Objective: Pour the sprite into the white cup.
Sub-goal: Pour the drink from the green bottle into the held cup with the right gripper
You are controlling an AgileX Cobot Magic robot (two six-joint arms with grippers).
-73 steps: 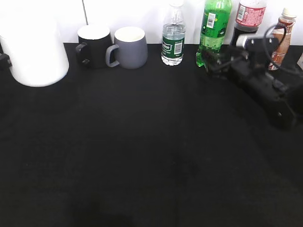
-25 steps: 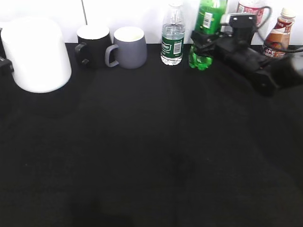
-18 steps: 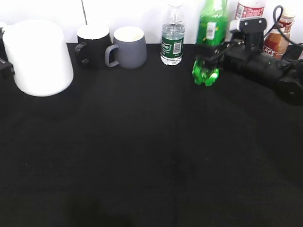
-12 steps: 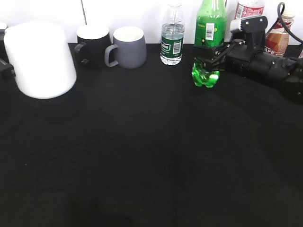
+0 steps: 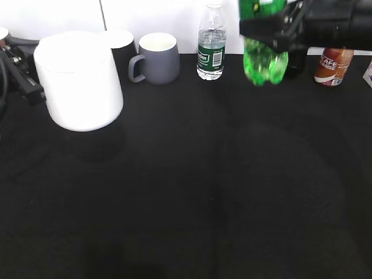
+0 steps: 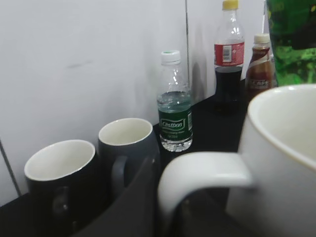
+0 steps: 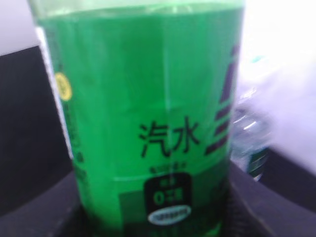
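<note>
The sprite (image 5: 264,58), a bright-green bottle, hangs above the table at the top right, held upright by my right gripper (image 5: 268,28), which is shut on its body. It fills the right wrist view (image 7: 148,123). Its top is out of frame. The white cup (image 5: 78,81) is at the left, lifted by my left gripper (image 5: 23,81), which is shut on its handle (image 6: 197,173). The cup's open rim (image 6: 281,123) shows in the left wrist view, with the sprite's base (image 6: 294,54) beyond it.
A black mug (image 5: 119,43), a grey mug (image 5: 157,58) and a clear water bottle (image 5: 211,43) stand along the back wall. A dark cola bottle (image 6: 228,59) and a brown drink bottle (image 5: 331,65) stand at the back right. A black cloth (image 5: 203,192) covers the table.
My right gripper closed on the sprite and lifted it off the table. My left gripper moved the white cup rightward toward the middle.
</note>
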